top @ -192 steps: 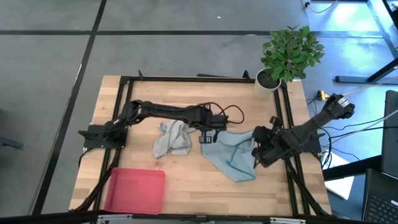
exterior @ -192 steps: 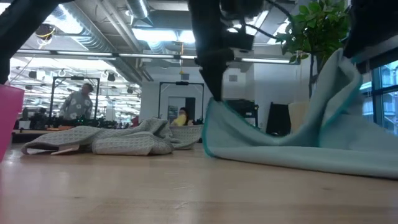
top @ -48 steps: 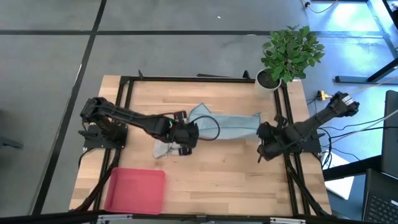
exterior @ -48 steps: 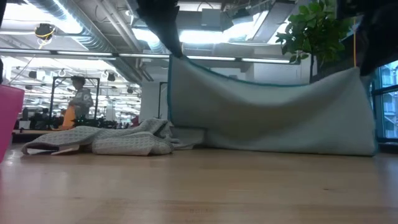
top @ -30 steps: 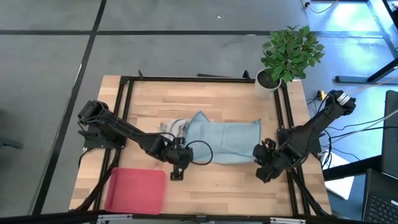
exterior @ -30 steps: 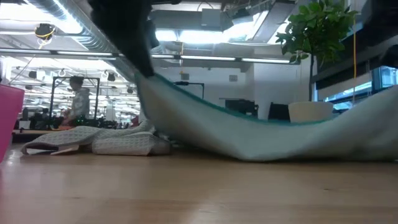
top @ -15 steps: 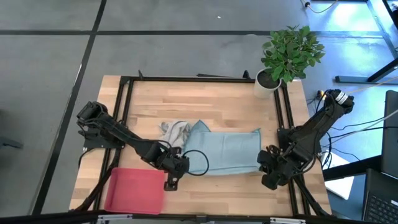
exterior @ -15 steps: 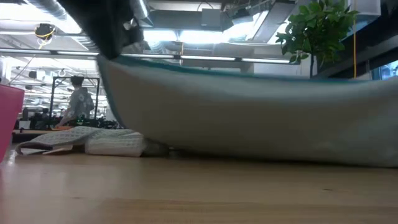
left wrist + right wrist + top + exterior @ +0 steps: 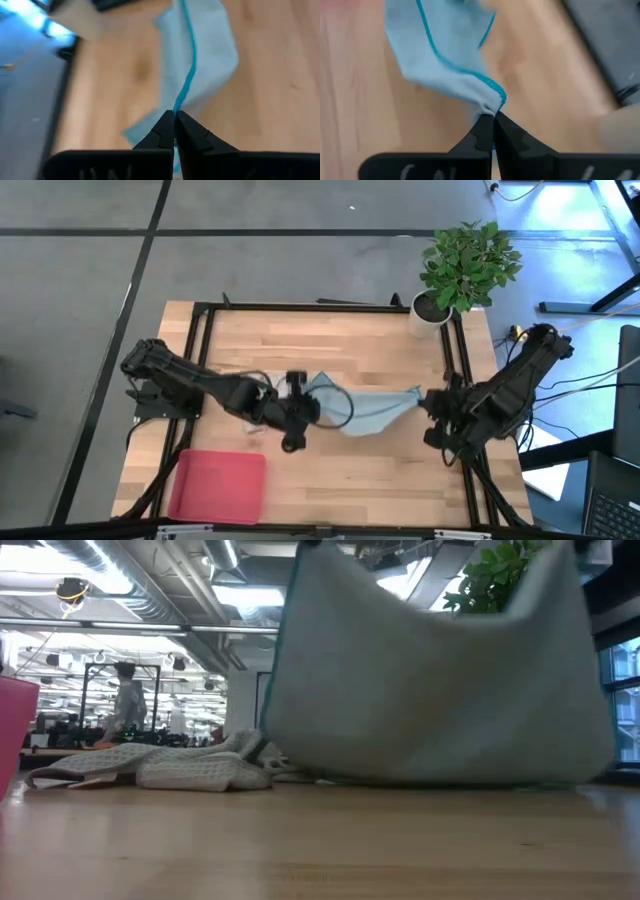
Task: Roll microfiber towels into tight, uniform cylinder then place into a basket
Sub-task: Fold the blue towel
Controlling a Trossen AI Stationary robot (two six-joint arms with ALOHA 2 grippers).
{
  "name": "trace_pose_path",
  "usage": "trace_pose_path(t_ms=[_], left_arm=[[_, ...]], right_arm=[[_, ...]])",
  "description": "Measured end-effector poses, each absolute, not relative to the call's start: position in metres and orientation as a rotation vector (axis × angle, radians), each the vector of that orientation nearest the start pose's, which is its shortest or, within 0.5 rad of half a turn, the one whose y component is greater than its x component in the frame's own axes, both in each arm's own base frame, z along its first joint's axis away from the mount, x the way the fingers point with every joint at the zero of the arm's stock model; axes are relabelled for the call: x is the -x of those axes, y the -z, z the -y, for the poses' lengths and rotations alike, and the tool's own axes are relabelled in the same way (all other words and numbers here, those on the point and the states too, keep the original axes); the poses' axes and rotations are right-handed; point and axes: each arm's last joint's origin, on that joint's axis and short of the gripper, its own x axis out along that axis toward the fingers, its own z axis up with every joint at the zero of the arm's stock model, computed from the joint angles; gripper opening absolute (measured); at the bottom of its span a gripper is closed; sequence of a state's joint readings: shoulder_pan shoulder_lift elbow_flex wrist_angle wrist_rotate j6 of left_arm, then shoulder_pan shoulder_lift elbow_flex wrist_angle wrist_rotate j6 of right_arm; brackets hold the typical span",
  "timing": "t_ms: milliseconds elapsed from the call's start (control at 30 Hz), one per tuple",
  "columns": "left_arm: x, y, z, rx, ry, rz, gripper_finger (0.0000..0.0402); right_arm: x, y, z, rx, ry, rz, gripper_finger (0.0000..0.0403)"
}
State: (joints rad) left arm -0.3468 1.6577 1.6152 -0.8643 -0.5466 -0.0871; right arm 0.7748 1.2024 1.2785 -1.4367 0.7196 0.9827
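Observation:
The pale blue-teal towel hangs between my two grippers above the table's middle; in the low view it hangs as a broad sheet, its lower edge at or just above the wood. My left gripper is shut on its left end and my right gripper on its right end. The light grey towel lies crumpled on the table, mostly hidden under my left arm in the high view. The pink-red basket sits at the near left. My left gripper pinches the towel's teal-hemmed edge between its two fingertips, at the towel's left end. The cloth hangs away from the fingers, lifted off the wood there. My right gripper pinches the hemmed corner at the towel's right end between its two fingertips. The cloth is bunched at the fingers and hangs slack toward my left gripper.
A white pot with a green plant stands at the far right corner. A black frame runs round the table. Bare wood lies between the hanging towel and the near edge. A person shows in the room beyond the table.
Both grippers first went toward the near edge, dragging the blue-teal towel spread flat on the table. They have then gone up and back toward the far edge, still shut on it. The towel has come up off the wood and now hangs between them.

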Motion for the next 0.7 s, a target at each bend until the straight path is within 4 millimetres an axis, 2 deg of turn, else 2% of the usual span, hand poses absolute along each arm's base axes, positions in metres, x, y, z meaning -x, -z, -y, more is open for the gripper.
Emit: trace_pose_path(t_ms=[167, 333, 433, 533, 700], left_arm=[[-0.332, -0.399, 0.08, -0.352, -0.328, -0.698, 0.0], [-0.325, -0.441, 0.054, -0.339, -0.468, -0.607, 0.0], [-0.32, -0.451, 0.041, -0.332, -0.511, -0.621, 0.0], [-0.318, -0.451, 0.03, -0.275, -0.435, -0.67, 0.0], [-0.319, -0.45, 0.017, -0.249, -0.54, -0.668, 0.0]], right_arm=[[-0.147, -0.388, -0.101, 0.08, 0.439, -0.71, 0.001], [-0.147, -0.421, -0.086, 0.135, 0.482, -0.608, 0.001], [-0.146, -0.433, -0.077, 0.15, 0.525, -0.581, 0.001], [-0.146, -0.44, -0.069, 0.149, 0.571, -0.57, 0.001], [-0.145, -0.441, -0.058, 0.159, 0.625, -0.603, 0.001]])
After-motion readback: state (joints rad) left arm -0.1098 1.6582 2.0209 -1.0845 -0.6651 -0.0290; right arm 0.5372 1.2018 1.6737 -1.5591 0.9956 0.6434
